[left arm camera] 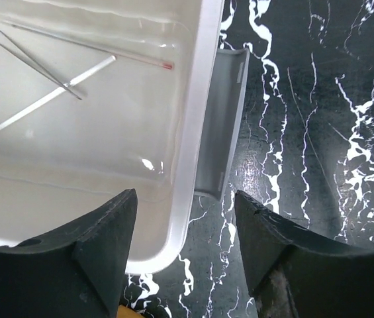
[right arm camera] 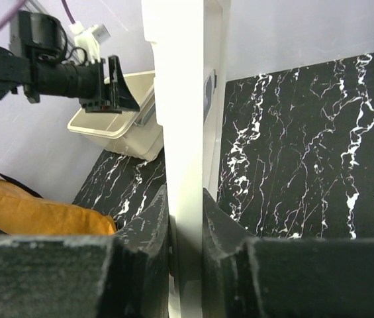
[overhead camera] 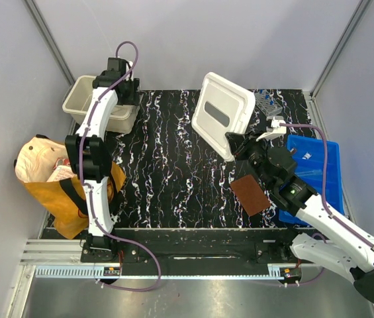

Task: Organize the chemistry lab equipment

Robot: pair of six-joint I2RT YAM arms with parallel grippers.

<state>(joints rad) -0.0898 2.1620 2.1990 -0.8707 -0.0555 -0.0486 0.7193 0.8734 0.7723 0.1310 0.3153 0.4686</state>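
Open marbled table (overhead camera: 167,165) offers a free lane through the middle, from 6 to 12 o'clock. The tilted white lid (overhead camera: 220,112), clamped in the right gripper (overhead camera: 235,147), blocks 1 o'clock. A blue tray (overhead camera: 319,159) fills 3, a brown pad (overhead camera: 250,194) lies at 4, a tan bag (overhead camera: 38,159) crowds 9, and the pale bin (overhead camera: 74,99), with the left gripper (left arm camera: 185,232) spread over its rim, closes 10.

top external: high overhead, facing down, whole counter (overhead camera: 167,165).
left wrist: close, down into bin (left arm camera: 107,152).
right wrist: close, low, along lid (right arm camera: 180,99); shares bin, counter.

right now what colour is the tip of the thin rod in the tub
Red. The thin rod lies in the tub; left wrist view shows it best.
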